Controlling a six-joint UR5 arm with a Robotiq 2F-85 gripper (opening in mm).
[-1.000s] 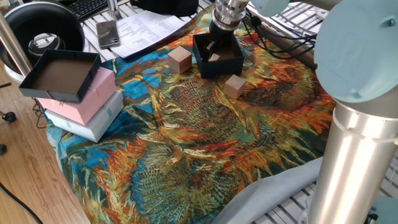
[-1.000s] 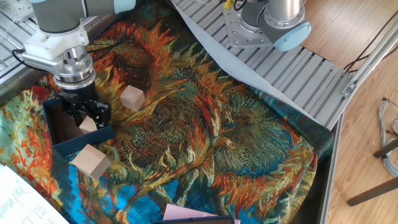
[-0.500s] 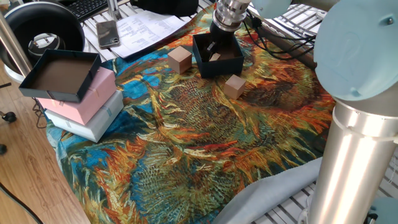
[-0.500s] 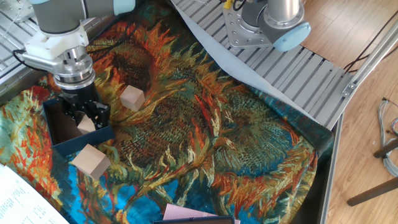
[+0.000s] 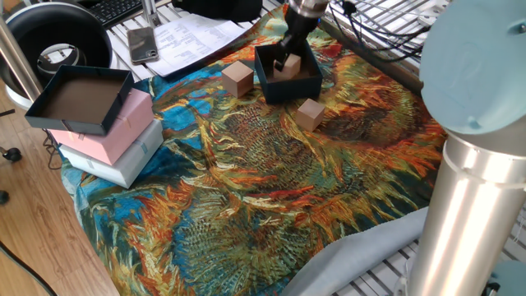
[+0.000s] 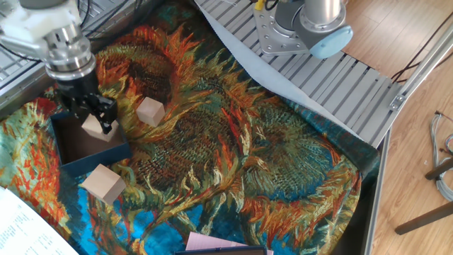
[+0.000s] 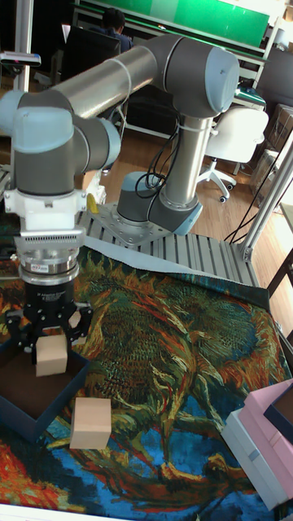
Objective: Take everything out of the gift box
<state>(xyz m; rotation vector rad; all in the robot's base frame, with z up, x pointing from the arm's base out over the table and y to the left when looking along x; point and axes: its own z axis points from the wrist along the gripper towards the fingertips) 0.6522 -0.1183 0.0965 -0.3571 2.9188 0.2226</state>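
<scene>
Since a second ago the end effector (image 6: 95, 122) has risen, clamping a small light-brown wooden cube (image 6: 95, 127) above the small dark navy cardboard gift box (image 6: 106, 155). Next, probably: carry it sideways onto the cloth-covered bench (image 6: 233, 156).

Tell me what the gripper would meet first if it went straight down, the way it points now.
The gripper, shut on a cube, points down over the gift box. Going straight down, the cube would probably meet the box's brown floor first. No other cube shows inside, though depth is hard to judge.
</scene>
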